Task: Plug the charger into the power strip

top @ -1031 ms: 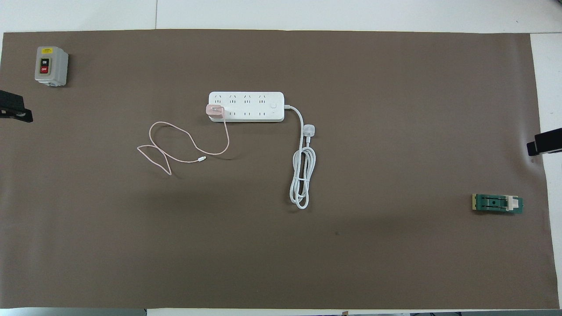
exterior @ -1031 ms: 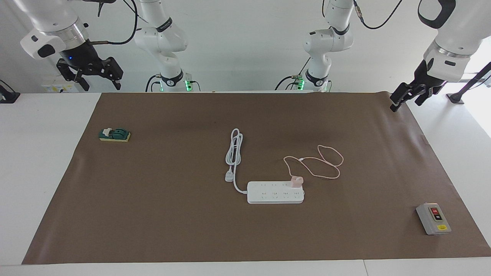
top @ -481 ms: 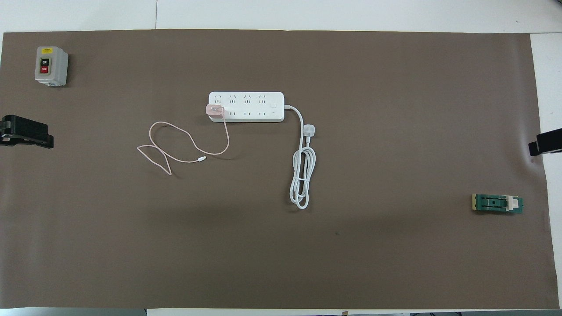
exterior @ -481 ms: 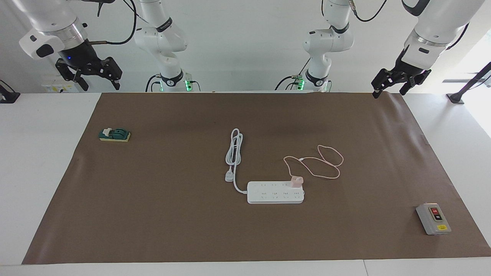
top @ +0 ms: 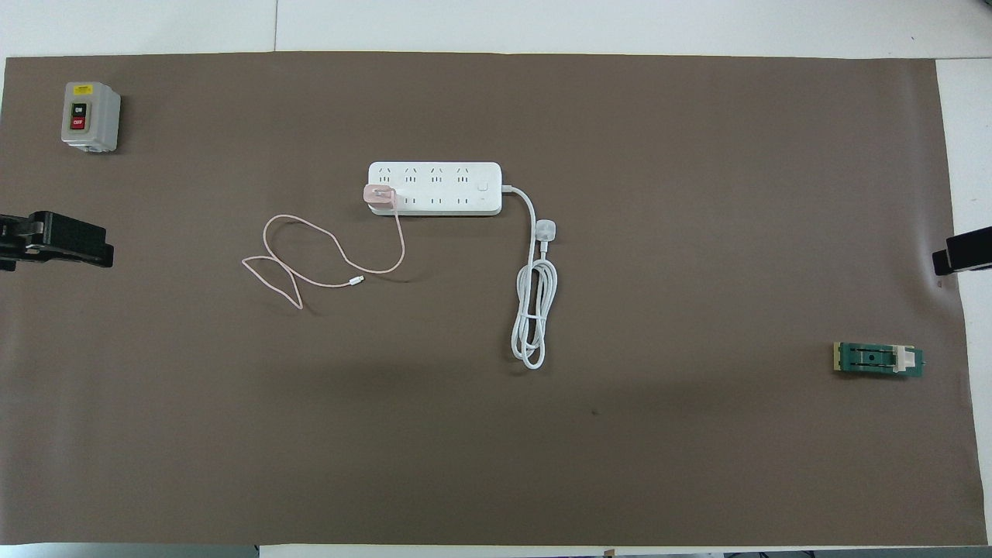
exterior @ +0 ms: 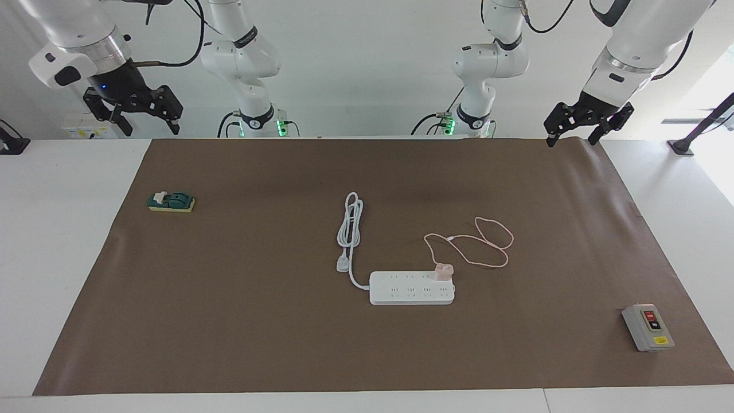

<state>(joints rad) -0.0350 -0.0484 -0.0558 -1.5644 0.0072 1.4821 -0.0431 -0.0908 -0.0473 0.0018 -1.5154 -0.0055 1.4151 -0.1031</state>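
Note:
The white power strip (exterior: 410, 289) lies flat near the middle of the brown mat, also in the overhead view (top: 442, 188). The pale pink charger (exterior: 442, 271) stands in a socket at the strip's end toward the left arm (top: 380, 194). Its thin pink cable (exterior: 481, 246) loops on the mat nearer the robots (top: 310, 256). My left gripper (exterior: 570, 139) is open and empty, up in the air over the mat's edge at the left arm's end (top: 77, 248). My right gripper (exterior: 150, 127) is open, empty and waits over the mat's edge at the right arm's end (top: 961, 260).
The strip's thick white cord (exterior: 351, 226) lies bundled nearer the robots, its white plug (exterior: 343, 264) beside the strip. A grey box with red and black buttons (exterior: 648, 327) sits at the left arm's end. A small green block (exterior: 171, 202) sits at the right arm's end.
My left gripper has swung inward over the mat's edge and risen a little. The charger, the strip and the right gripper have not moved.

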